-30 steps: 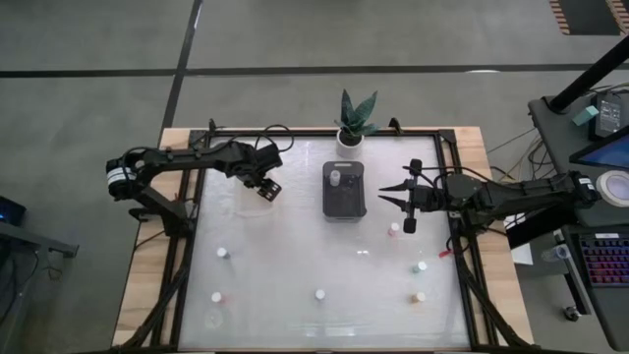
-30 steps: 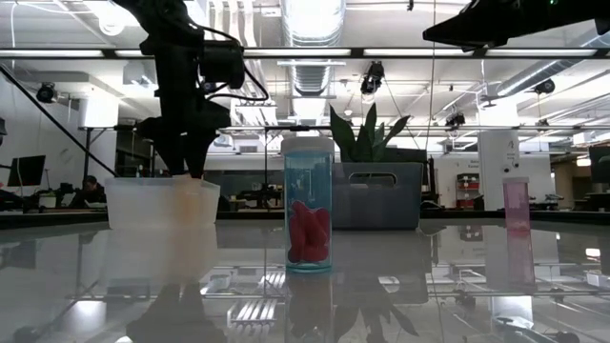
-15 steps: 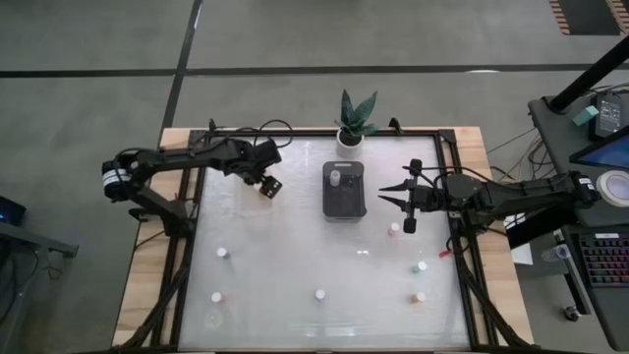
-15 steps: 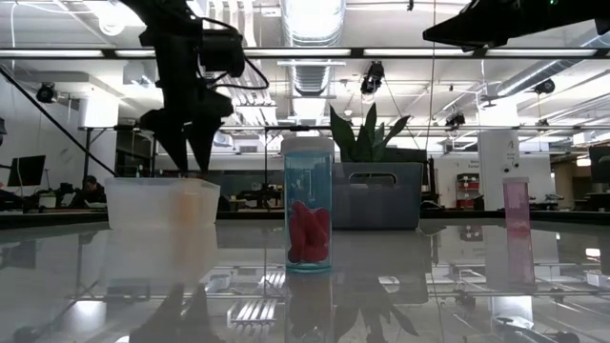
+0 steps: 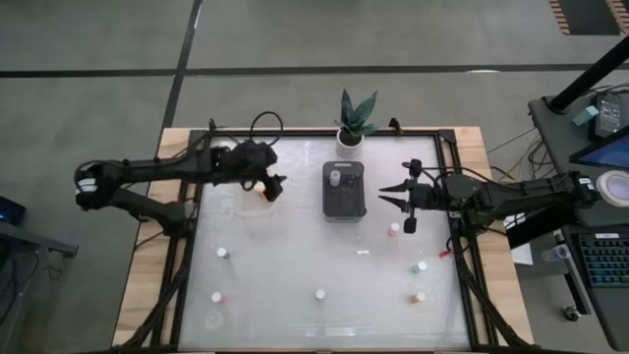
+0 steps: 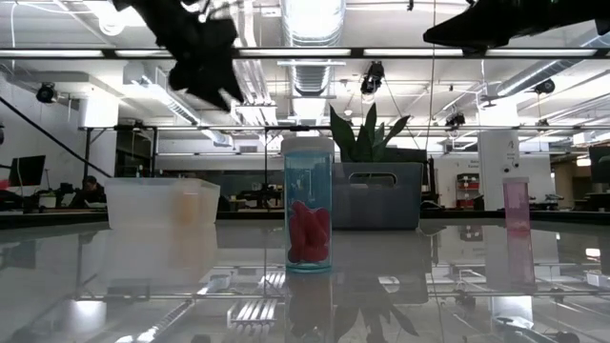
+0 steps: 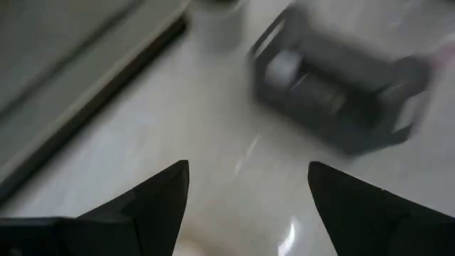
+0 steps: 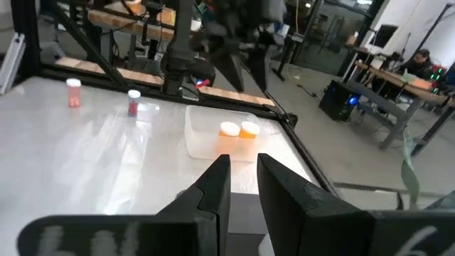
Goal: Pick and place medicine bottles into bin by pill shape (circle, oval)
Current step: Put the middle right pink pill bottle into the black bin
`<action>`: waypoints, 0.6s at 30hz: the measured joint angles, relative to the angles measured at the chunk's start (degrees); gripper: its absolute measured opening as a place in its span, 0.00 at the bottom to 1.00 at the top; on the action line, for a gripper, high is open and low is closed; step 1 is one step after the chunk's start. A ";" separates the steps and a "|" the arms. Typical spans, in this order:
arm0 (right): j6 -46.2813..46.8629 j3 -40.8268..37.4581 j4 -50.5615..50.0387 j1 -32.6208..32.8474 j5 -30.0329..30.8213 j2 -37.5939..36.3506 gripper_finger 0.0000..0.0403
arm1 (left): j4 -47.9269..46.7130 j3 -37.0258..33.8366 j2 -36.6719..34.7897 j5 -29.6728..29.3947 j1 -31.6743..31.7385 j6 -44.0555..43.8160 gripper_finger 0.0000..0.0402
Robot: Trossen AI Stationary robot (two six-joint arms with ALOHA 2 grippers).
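Several white-capped medicine bottles stand on the glossy table, among them ones at the left, the front and the right. One bottle stands in the dark bin. Two orange bottles stand in the clear bin. My left gripper is open and empty, high above the clear bin, pointing toward the dark bin. My right gripper waits nearly closed and empty, in the air just right of the dark bin.
A potted green plant stands at the table's far edge behind the dark bin. In the low view a teal bottle of red pills stands nearest and a pink one to its right. Black frame rails run along the table's sides.
My left gripper has risen from just over the clear bin to well above it. It has tipped from pointing down to pointing slantwise toward the dark bin, and the arm's elbow has swung farther out past the table's left edge.
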 joint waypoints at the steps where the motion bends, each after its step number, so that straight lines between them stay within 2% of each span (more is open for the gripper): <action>1: 1.58 0.00 -0.07 0.00 -0.01 -0.02 0.16 | 3.36 -0.87 -0.52 0.06 -0.99 2.29 0.68; 5: 9.25 0.00 -0.52 0.02 -0.06 0.01 0.16 | 18.63 -6.87 -2.15 2.44 -4.22 12.11 0.68; 8: 13.87 0.00 -0.54 0.02 -0.04 0.01 0.16 | 32.72 -12.91 -2.32 8.45 -5.02 19.26 0.68; 12: 20.34 0.31 -1.14 0.02 -0.40 0.01 0.16 | 51.23 -20.13 -1.23 16.69 -4.71 23.89 0.68; 18: 27.98 3.88 -5.41 0.02 -0.71 0.71 0.16 | 63.98 -25.31 -0.92 17.18 -3.53 28.31 0.68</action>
